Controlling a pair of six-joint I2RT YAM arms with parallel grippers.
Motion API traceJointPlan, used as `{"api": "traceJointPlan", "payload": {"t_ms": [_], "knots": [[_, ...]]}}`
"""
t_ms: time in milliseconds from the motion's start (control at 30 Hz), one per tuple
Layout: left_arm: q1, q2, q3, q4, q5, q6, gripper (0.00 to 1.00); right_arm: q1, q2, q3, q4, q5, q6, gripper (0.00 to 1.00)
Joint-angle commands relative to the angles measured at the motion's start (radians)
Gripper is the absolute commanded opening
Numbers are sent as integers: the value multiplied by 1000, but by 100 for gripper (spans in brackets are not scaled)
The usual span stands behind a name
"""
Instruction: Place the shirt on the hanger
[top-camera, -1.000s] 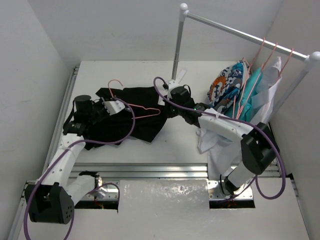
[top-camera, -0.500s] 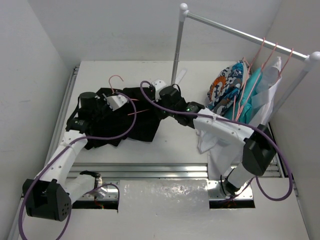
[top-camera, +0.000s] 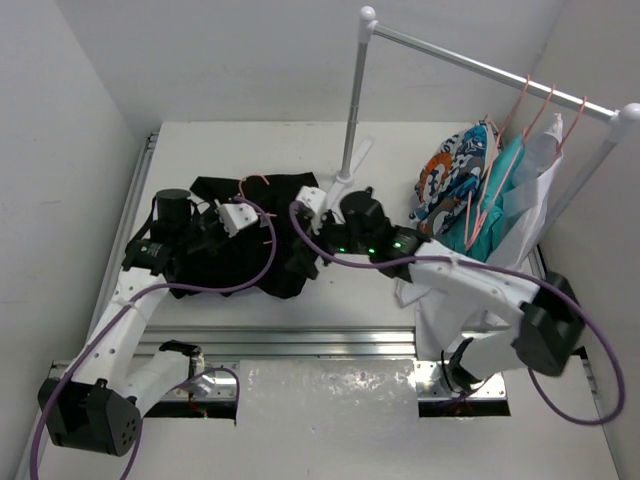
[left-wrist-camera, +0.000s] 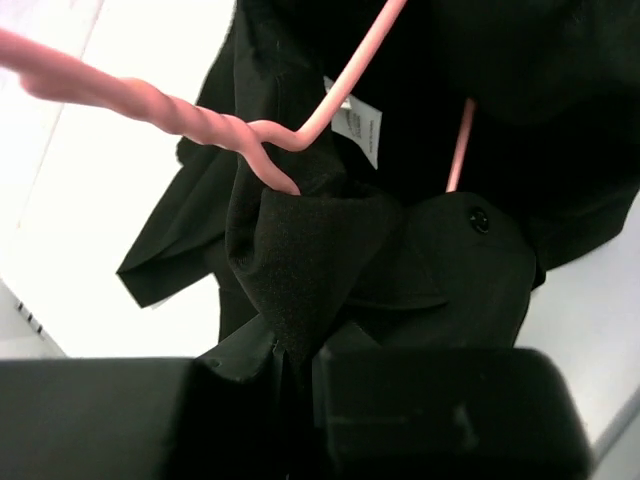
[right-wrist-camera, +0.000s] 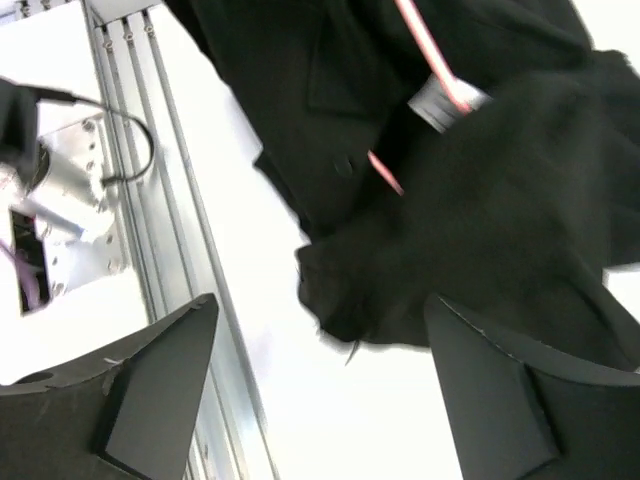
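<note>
The black shirt (top-camera: 225, 255) lies bunched on the table's left half. My left gripper (top-camera: 245, 218) is shut on a fold of it (left-wrist-camera: 300, 300), close to the white neck label (left-wrist-camera: 358, 125). The pink hanger (left-wrist-camera: 200, 118) has its twisted neck just above that fold, and its wires run down into the fabric. From above only the hanger's hook (top-camera: 250, 182) and short bits of its wires show. My right gripper (right-wrist-camera: 320, 400) stands open at the shirt's right edge (right-wrist-camera: 470, 220), well above the table, with nothing between its fingers (right-wrist-camera: 160, 390).
A clothes rack's pole (top-camera: 354, 90) stands behind the shirt. On its bar at the right hang an orange-blue patterned garment (top-camera: 450, 170), a teal one (top-camera: 500, 190) and a white one (top-camera: 440, 290), on pink hangers (top-camera: 520, 110). An aluminium rail (top-camera: 300, 342) runs along the near edge.
My right gripper has opened, let go of the shirt and drawn back toward the near side. The shirt has bunched to the left, and the hanger's body is now mostly covered by fabric.
</note>
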Motion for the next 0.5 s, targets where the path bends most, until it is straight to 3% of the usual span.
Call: {"api": "traceJointPlan", "payload": {"t_ms": [0,33,133,233,300,333,467], "knots": [[-9,-19,34,-43,83,61,0,-43,-233,-116,60,-88,-68,85],[-9,-16,35,-57,102,75,0,-43,-275,-138,78,-88,-72,85],[-10,-17,55,-120,235,132,0,-44,-363,-176,140,-147,-83,68],[-10,-25,75,-174,335,150,0,-49,-286,-103,126,-154,-77,29],[-10,-31,86,-186,375,156,0,-57,-226,-25,111,-177,-76,29],[-10,-33,89,-198,381,158,0,-57,-194,3,92,-187,-82,41],[-10,-40,100,-218,404,172,0,-57,-35,92,109,-250,-88,56]]}}
